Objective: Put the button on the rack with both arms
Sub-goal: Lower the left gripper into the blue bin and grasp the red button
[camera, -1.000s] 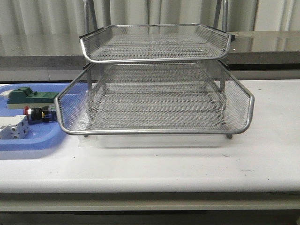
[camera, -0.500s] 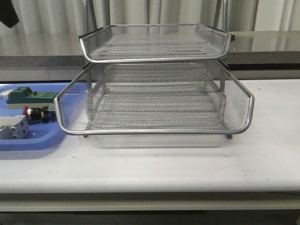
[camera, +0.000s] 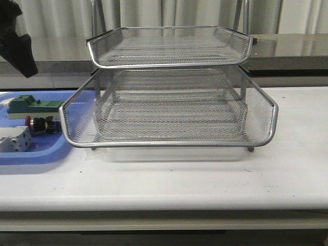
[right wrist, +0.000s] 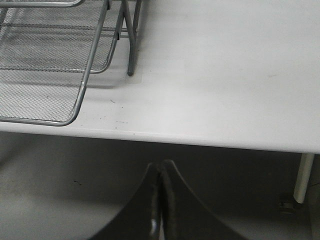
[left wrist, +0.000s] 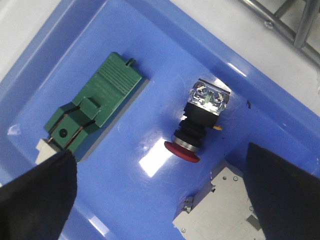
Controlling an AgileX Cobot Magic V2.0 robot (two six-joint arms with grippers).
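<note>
Pale curtains (camera: 169,13) behind white table (camera: 205,179)

Button (left wrist: 199,126): small push-button switch with a red mushroom head, a silver collar, a black body and a clear-topped rear block with yellow and green parts inside.
Button pose: laid on its side, the red head turned toward the robot's left in the front view (camera: 40,124).
Button place: set on the floor of a blue tray (camera: 31,154), between a green block (left wrist: 95,107) and a white block (left wrist: 220,207), touching neither in the left wrist view; just left of the rack.
Rack (camera: 169,110): silver wire-mesh letter stand; two tiers and metal uprights are seen clearly, and short legs rest on the white table (camera: 205,177).
Rack state: upright, no objects seen on its visible tiers.
</note>
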